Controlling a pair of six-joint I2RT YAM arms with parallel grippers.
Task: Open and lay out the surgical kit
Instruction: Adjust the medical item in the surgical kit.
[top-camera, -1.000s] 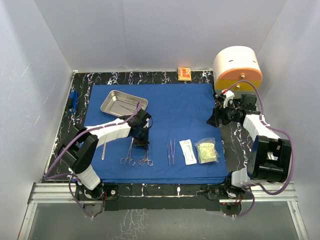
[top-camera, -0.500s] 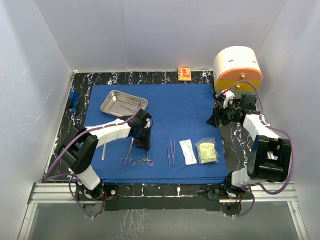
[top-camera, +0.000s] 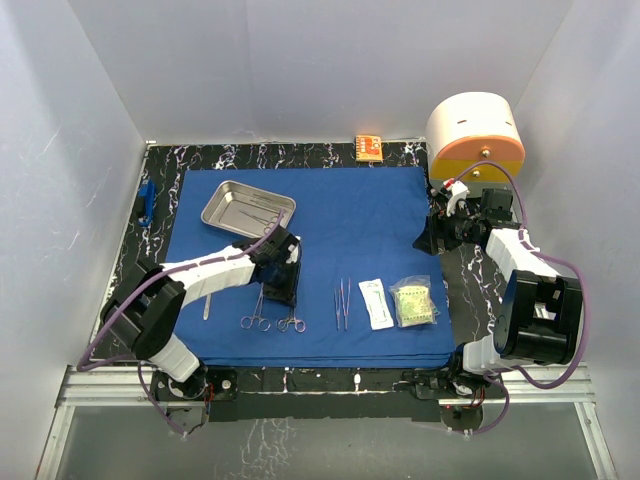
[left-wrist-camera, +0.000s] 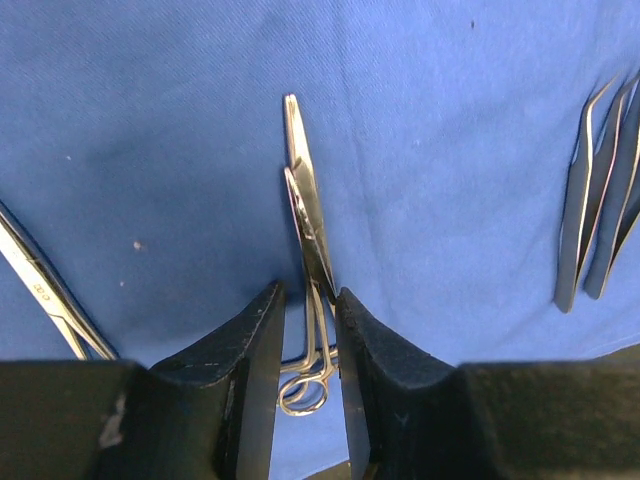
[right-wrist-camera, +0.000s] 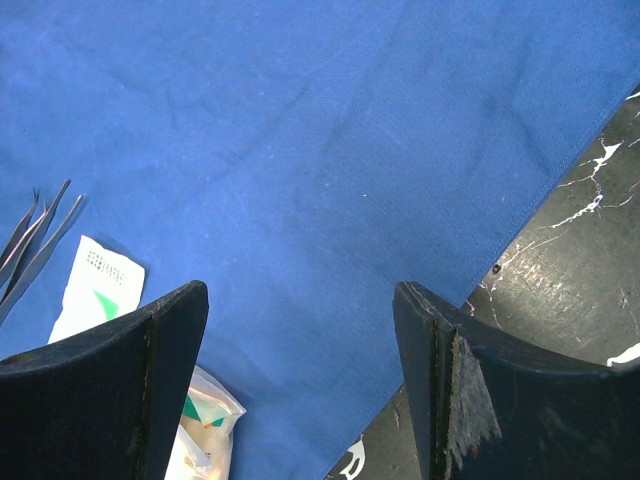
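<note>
- Your left gripper (left-wrist-camera: 308, 290) is straddling slim ring-handled steel forceps (left-wrist-camera: 305, 215), its black fingers (left-wrist-camera: 250, 350) standing slightly apart and not pinching them.
- The forceps are lying flat on the royal-blue cloth drape (left-wrist-camera: 150, 120), tips pointing away from the gripper.
- A second pair of forceps (left-wrist-camera: 40, 295) is lying just to the left, and steel tweezers (left-wrist-camera: 600, 200) to the right.
- A white sealed packet (top-camera: 376, 302) and a clear sealed packet (top-camera: 414, 303) are lying beyond the tweezers.
- The shiny rectangular steel tray (top-camera: 262, 190) is sitting on the drape's far-left corner.
- Your right gripper (right-wrist-camera: 300, 290) is hanging spread wide and empty over the drape's right edge.

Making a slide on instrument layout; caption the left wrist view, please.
Left hand, fingers narrowly parted, straddles ring-handled forceps lying on the blue drape; tweezers at right.
</note>
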